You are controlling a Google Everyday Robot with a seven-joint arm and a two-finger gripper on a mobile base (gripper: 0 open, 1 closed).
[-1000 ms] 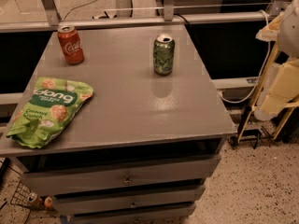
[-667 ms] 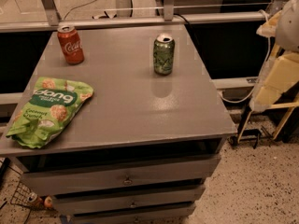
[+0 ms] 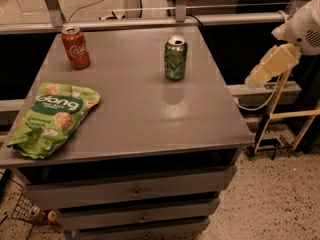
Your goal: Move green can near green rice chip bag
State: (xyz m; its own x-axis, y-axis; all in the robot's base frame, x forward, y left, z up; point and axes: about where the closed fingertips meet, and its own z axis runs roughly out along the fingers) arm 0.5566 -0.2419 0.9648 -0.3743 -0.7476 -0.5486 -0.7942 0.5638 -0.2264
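Gripper (image 3: pixel 270 66) hangs well right of the green can (image 3: pixel 176 58), out beyond the edge of the grey surface (image 3: pixel 150 119); you cannot tell whether it is apart or together. You have the green can upright on that surface. Left of the can and nearer the front, the green rice chip bag (image 3: pixel 52 119) lies flat, well apart from it. Farther left of the can stands a red cola can (image 3: pixel 76 46).

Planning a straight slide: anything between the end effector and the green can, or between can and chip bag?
Nothing visible. The end effector hangs beyond the table's right edge, only bare tabletop before the green can. Can to chip bag is bare too; the red can stands aside, back left.
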